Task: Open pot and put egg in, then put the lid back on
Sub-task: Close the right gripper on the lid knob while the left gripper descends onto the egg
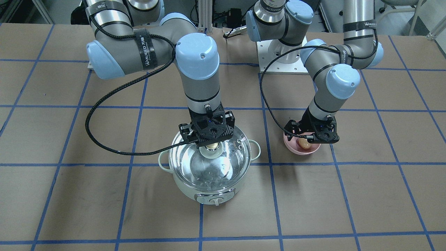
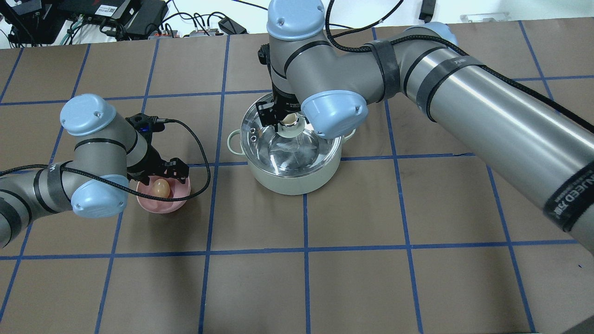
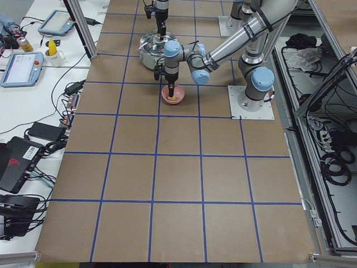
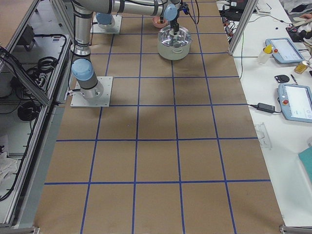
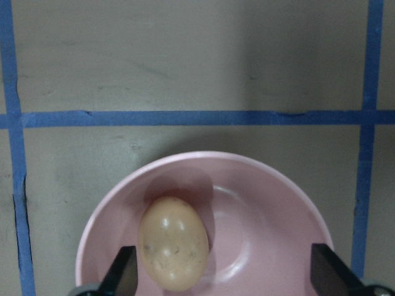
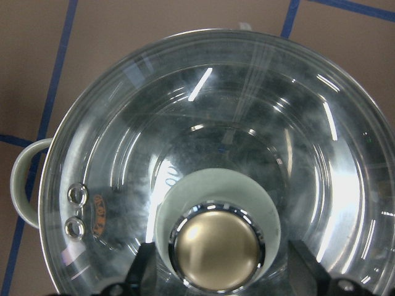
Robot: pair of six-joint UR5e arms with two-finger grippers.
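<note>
Pink bowl point(image 2: 177, 202) with egg point(image 2: 161, 188), lid point(image 2: 297, 149) on pot point(image 2: 292, 183)

Table point(image 1: 104, 209) brown, crossed by a square grid of blue tape lines. Pot point(image 1: 188, 189) pale mint-white outside and shiny steel inside, under a clear glass lid point(image 1: 226, 157) whose knob point(image 6: 216, 245) is cream-gold with a chrome rim on a pale disc; egg point(image 5: 173, 242) tan-brown with faint darker specks, in a plain pink bowl point(image 5: 271, 197). Left arm point(image 2: 93, 153) and right arm point(image 2: 464, 102) grey and silver, capped pale blue and banded in black; left gripper point(image 5: 225, 274) and right gripper point(image 6: 225, 274) black.
</note>
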